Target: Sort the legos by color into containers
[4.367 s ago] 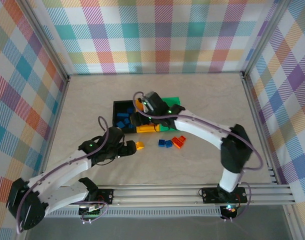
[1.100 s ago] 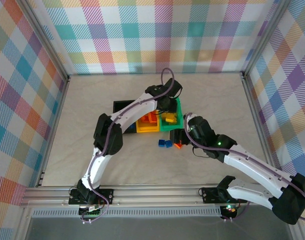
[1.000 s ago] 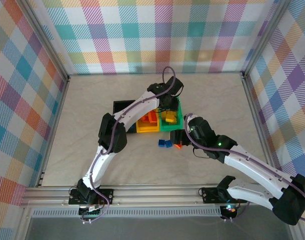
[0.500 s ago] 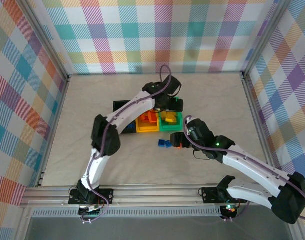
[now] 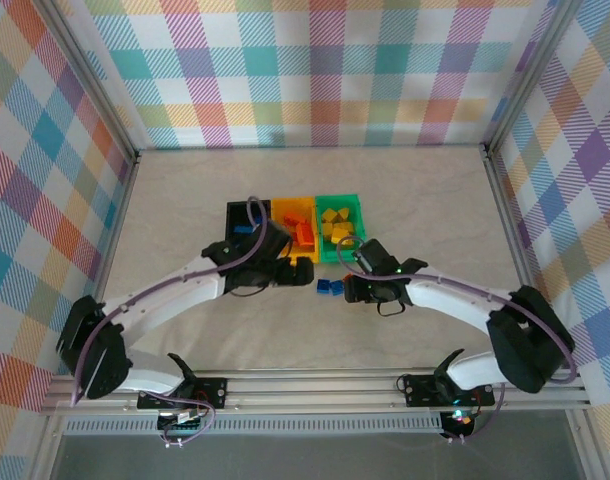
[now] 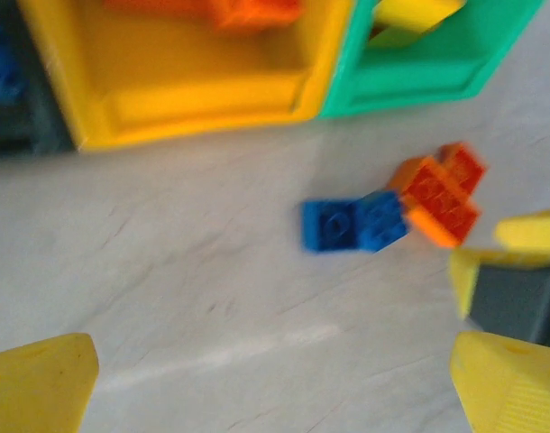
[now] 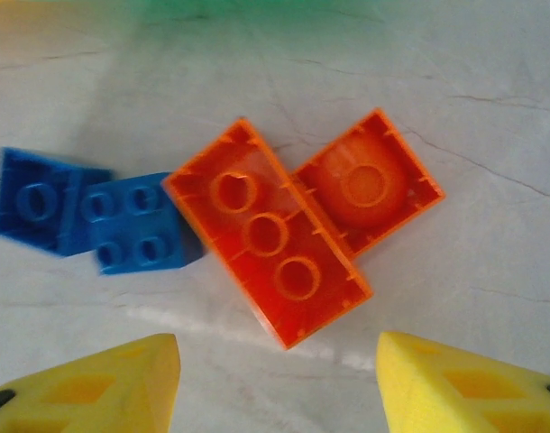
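shows right gripper (image 7: pixel 275 361) part open, empty; puts long orange brick (image 7: pixel 268 233) at 12 o'clock of it, long axis 10-to-4 o'clock; leaves left gripper (image 6: pixel 275 365), spread wide, farther off.

No text, number, brand or sign can be read anywhere, neither on the legos (image 7: pixel 266 244), whose faces look plain or blurred, nor on the containers (image 5: pixel 294 203) at about twelve o'clock from them.
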Tool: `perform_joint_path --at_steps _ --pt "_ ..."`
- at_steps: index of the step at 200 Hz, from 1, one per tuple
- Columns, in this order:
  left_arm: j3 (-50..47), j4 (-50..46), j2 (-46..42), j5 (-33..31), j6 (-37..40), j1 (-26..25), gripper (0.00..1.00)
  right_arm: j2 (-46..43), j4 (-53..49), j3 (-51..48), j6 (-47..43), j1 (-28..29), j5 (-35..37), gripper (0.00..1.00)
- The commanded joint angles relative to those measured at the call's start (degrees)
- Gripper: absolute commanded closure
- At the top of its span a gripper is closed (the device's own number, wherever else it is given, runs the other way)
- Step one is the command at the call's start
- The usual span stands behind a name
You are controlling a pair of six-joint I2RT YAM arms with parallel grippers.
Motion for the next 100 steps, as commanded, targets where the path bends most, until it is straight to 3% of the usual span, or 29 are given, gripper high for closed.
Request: perform_joint_path --at_steps 1,39,100 --pt "-5.3 2.3 -6.5 -1.1 -3.8 0.6 0.0 2.2 0.5 2.0 -1.9 -1.2 -0.8 0.37" --pt "-11.7 1.3 -12.4 -1.1 -4.6 3.1 0.0 7.5 1.4 4.3 -3.9 -1.3 -0.8 0.38" --pt "-14.4 1.7 -13.9 0.8 -4.5 5.7 0.0 11.0 1.3 7.6 -6.9 0.2 -2.3 0.49"
